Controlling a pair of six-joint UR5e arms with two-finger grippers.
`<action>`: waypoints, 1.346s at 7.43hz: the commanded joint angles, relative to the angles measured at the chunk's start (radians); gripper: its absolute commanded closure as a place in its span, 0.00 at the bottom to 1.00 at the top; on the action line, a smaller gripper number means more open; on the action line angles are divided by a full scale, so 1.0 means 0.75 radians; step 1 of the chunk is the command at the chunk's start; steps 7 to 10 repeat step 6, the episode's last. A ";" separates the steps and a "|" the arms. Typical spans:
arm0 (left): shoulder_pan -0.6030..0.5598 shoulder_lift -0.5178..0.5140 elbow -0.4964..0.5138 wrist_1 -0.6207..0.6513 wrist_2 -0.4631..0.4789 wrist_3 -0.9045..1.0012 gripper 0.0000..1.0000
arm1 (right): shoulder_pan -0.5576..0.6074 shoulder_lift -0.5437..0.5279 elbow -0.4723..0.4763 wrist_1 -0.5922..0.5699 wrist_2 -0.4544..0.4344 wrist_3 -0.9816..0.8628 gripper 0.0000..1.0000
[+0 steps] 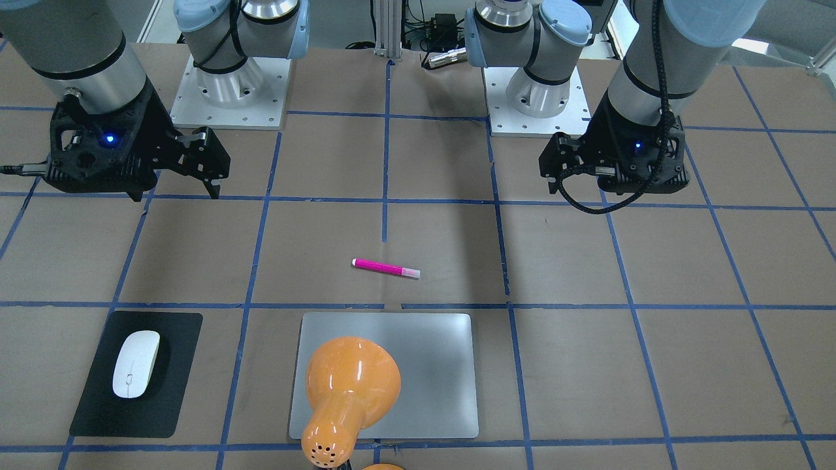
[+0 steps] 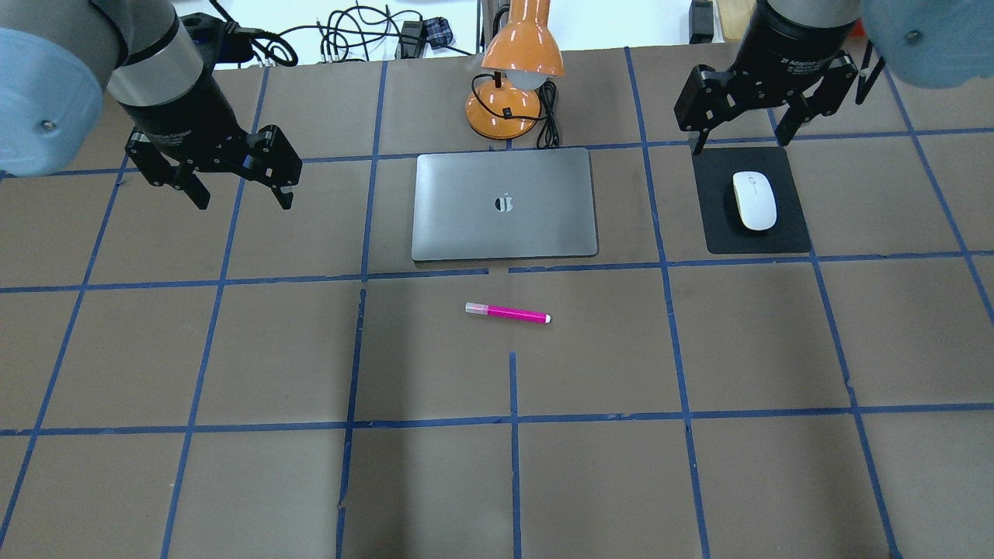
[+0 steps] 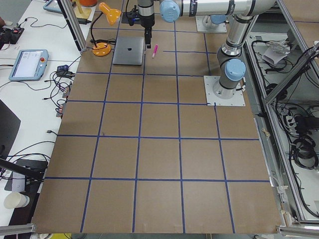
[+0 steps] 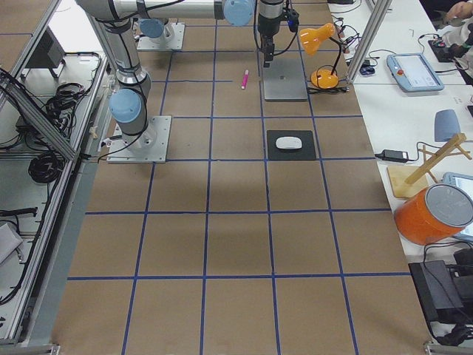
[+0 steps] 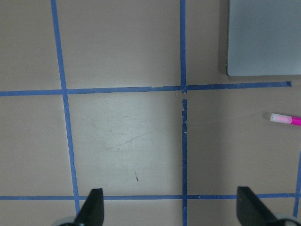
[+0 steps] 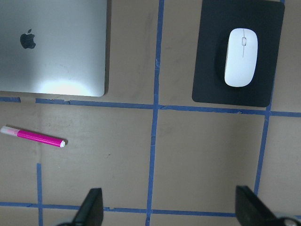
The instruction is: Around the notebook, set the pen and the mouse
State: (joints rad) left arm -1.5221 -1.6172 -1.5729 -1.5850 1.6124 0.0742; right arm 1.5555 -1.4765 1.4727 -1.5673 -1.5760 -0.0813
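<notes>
The magenta pen (image 2: pixel 507 313) lies flat on the brown table, just in front of the silver notebook (image 2: pixel 505 203) and apart from it. To the notebook's right, the white mouse (image 2: pixel 754 200) rests on a black mat (image 2: pixel 714 225). My left gripper (image 2: pixel 242 198) hovers open and empty to the left of the notebook. My right gripper (image 2: pixel 742 141) hangs open and empty above the table in front of the mat. The right wrist view shows the mouse (image 6: pixel 241 57), the pen (image 6: pixel 33 136) and the notebook (image 6: pixel 51 47) below open fingers.
An orange desk lamp (image 2: pixel 516 78) stands behind the notebook, its head leaning over the notebook's far edge. Cables lie along the table's back edge. Blue tape lines grid the brown surface.
</notes>
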 commanded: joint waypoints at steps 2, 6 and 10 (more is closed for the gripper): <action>-0.004 0.007 -0.009 -0.002 -0.004 -0.007 0.00 | 0.000 -0.001 0.000 0.001 -0.003 0.000 0.00; -0.006 0.011 -0.013 -0.002 0.000 -0.009 0.00 | 0.002 -0.007 0.008 0.006 -0.001 0.000 0.00; -0.006 0.011 -0.013 -0.002 0.000 -0.009 0.00 | 0.002 -0.007 0.008 0.006 -0.001 0.000 0.00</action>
